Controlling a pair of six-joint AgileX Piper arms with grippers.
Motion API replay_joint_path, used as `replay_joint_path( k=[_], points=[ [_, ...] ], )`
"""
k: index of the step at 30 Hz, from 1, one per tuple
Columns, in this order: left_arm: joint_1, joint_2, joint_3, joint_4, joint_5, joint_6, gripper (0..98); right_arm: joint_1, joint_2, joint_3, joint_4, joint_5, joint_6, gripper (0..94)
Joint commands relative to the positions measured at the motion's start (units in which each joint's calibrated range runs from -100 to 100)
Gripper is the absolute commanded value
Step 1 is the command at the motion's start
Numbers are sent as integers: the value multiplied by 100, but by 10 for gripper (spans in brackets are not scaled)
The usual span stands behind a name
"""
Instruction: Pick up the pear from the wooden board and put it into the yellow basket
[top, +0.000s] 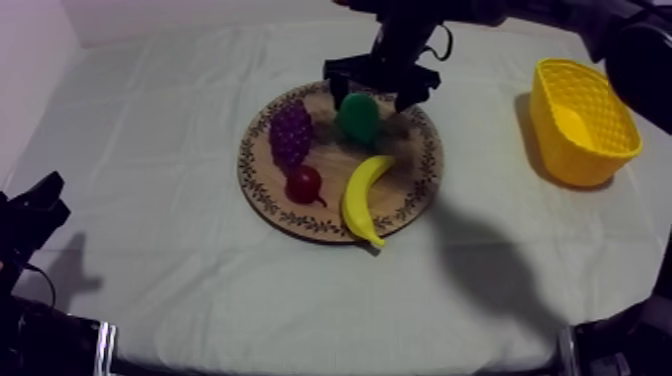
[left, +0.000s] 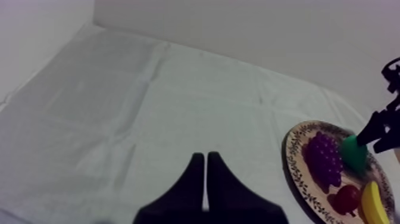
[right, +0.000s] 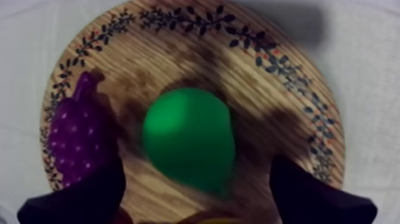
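Green smooth pear (right: 189, 138) rests on grained wooden board (right: 178, 56) beneath spread right gripper (right: 196, 179).

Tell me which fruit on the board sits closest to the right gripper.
The green pear, directly below the open right gripper. The grapes, small red fruit and banana lie farther off on the wooden board.

Left claw (left: 205, 156), fingers pressed together, hangs over the bench (left: 149, 101). Beyond it the wooden board (left: 296, 156) bears grapes (left: 324, 159), pear (left: 355, 154), small red fruit (left: 345, 199) and banana (left: 375, 205); right claw (left: 378, 131) is at the pear.
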Motion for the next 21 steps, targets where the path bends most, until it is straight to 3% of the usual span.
replay_joint_path(
  k=[1,10,21],
  points=[
    [-2,0,5,2,-1,0,1,-3,232,-93,-18,24,15,921],
    [-2,0,5,2,-1,0,1,-65,711,-529,23,68,-18,887],
    [-2,0,5,2,-1,0,1,-96,959,-766,95,-44,-106,571]
  ],
)
